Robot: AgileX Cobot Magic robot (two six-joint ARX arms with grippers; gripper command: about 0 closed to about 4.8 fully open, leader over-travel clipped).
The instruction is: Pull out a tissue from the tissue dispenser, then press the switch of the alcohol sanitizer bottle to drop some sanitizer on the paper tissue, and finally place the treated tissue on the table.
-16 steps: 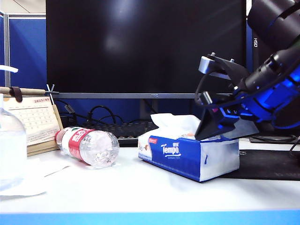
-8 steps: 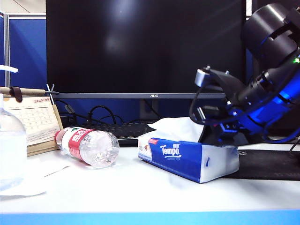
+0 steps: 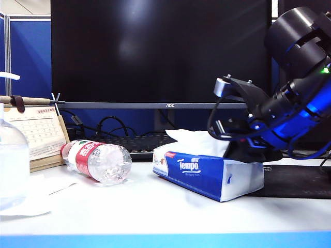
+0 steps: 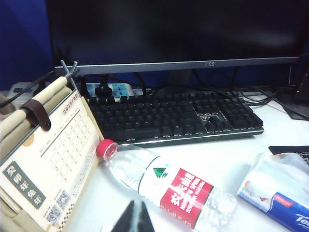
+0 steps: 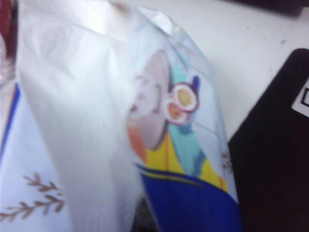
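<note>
From the camera off the arms, the blue and white tissue pack lies on the white worktop, a little right of the middle. A white tissue sticks up out of its top. The right hand is down on the top of the pack, at its right end, just beside the tissue. Its fingers are closed, and the arm hides whether they pinch the tissue. A black mat lies right of the pack. A water bottle with a red label lies on its side left of the pack. A desk calendar stands behind it. At the far left edge is the big clear sanitizer bottle, with the white spout of its pump above it. A dark screen and a keyboard are at the back.

From the left arm's camera, only a dark tip of the left hand shows, so I cannot tell if it is open or closed. It hangs over the worktop near the water bottle. The calendar, the keyboard and a corner of the tissue pack show too.

From the right arm's camera, the picture is blurry and very close. The white tissue fills one side, right against the pack's printed top. Only a dark bit of the fingers shows here, at the bottom edge.
</note>
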